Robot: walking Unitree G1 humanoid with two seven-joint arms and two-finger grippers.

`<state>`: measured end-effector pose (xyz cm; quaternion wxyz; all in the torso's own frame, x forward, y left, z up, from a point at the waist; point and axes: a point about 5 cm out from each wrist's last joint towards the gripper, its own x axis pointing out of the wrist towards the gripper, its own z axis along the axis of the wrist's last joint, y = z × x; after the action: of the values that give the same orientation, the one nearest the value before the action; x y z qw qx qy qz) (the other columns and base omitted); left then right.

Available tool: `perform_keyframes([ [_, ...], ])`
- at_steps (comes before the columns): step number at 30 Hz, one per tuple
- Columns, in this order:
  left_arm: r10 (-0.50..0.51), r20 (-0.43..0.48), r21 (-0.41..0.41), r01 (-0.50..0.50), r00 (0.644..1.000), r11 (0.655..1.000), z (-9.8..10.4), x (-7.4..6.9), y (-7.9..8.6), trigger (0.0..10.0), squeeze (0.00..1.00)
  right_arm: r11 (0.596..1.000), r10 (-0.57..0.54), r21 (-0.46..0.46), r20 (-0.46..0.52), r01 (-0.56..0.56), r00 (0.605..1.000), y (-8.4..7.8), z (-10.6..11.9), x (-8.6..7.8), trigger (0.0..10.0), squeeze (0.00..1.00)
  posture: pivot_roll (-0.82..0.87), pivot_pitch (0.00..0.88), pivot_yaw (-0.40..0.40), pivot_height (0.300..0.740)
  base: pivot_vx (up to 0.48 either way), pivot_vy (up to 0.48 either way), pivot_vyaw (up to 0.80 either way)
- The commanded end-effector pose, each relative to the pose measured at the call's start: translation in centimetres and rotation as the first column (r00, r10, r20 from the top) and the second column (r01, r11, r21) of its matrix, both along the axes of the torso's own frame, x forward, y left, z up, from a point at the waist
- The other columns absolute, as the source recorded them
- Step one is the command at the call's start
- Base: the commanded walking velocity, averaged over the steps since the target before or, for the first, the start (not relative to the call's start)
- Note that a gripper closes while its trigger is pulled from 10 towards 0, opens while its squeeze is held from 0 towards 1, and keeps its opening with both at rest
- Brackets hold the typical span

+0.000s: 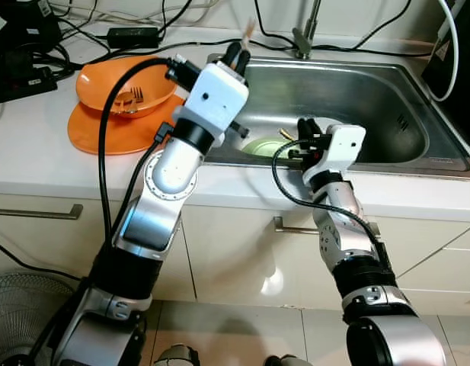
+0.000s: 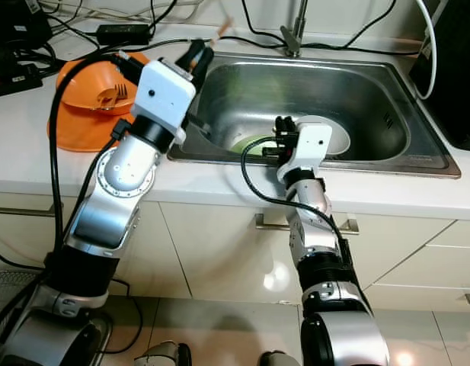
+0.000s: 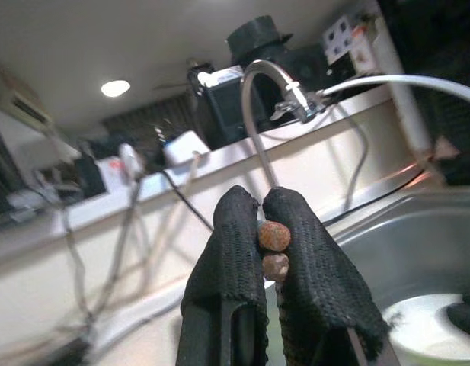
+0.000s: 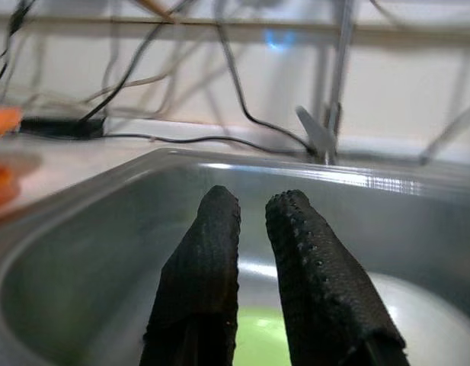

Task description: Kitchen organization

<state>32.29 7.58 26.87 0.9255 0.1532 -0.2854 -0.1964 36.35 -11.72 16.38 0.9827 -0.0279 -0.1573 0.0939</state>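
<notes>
- Chopsticks pinched by closed left fingers, raised over sink's near-left corner; two brown ends seen between pads, tips blurred against wall.
- Right gripper poised above sink, fingers a narrow gap apart, holding nothing.
- Green plate and white bowl partly hidden behind right arm.
- Orange plates stacked on bench, fork on top.
</notes>
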Motion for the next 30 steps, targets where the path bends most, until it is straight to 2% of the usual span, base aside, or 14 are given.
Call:
perform_keyframes([
  [1,-0.025,-0.005,-0.040,0.025,1.000,0.999,0.4,-0.3,0.4,10.0,0.00,0.997,0.015,-0.072,0.042,-0.012,0.999,0.6,0.2,-0.3,10.0,1.00,0.04,0.037,-0.027,0.732,0.000,0.000,0.00],
  [9,-0.076,-0.048,-0.168,0.067,0.996,0.983,0.7,-0.4,0.6,10.0,0.00,0.984,0.005,-0.177,0.114,0.015,0.993,1.0,0.7,-0.5,10.0,1.00,0.04,0.040,-0.029,0.732,0.000,0.000,0.00],
  [11,-0.128,-0.081,-0.267,0.103,0.988,0.958,1.0,-0.5,0.8,10.0,0.00,0.964,0.000,-0.260,0.175,0.046,0.985,1.2,1.2,-0.6,10.0,1.00,0.04,0.042,-0.030,0.732,0.000,0.000,0.00],
  [14,-0.160,-0.093,-0.309,0.124,0.983,0.943,1.0,-0.6,0.9,10.0,0.00,0.953,0.016,-0.300,0.197,0.045,0.980,1.5,1.4,-0.7,10.0,1.00,0.04,0.045,-0.030,0.732,0.000,0.000,0.00],
  [21,-0.237,-0.139,-0.314,0.185,0.961,0.931,0.5,-1.0,0.6,10.0,0.00,0.948,-0.003,-0.311,0.202,0.067,0.979,1.6,1.2,-0.6,10.0,1.00,0.04,0.053,-0.032,0.732,0.000,0.000,0.00],
  [22,-0.253,-0.172,-0.304,0.193,0.952,0.933,0.0,-1.1,0.5,10.0,0.00,0.940,-0.009,-0.332,0.203,0.078,0.979,1.7,1.1,-0.6,10.0,0.93,0.04,0.054,-0.033,0.732,0.000,0.000,0.00],
  [23,-0.253,-0.172,-0.304,0.193,0.952,0.933,0.0,-1.1,0.5,10.0,0.00,0.940,-0.009,-0.332,0.203,0.078,0.979,1.7,1.1,-0.6,10.0,0.93,0.04,0.054,-0.033,0.732,0.000,0.000,0.00],
  [24,-0.261,-0.187,-0.296,0.199,0.947,0.934,-0.2,-1.2,0.4,10.0,0.00,0.938,-0.013,-0.337,0.203,0.082,0.979,1.7,1.1,-0.5,10.0,0.00,0.04,0.055,-0.032,0.732,0.000,0.000,0.00],
  [30,-0.274,-0.241,-0.262,0.210,0.931,0.942,-1.0,-1.3,0.3,10.0,0.00,0.936,-0.026,-0.339,0.210,0.098,0.977,1.6,1.1,-0.5,10.0,0.00,0.04,0.057,-0.031,0.732,0.000,0.000,0.00],
])
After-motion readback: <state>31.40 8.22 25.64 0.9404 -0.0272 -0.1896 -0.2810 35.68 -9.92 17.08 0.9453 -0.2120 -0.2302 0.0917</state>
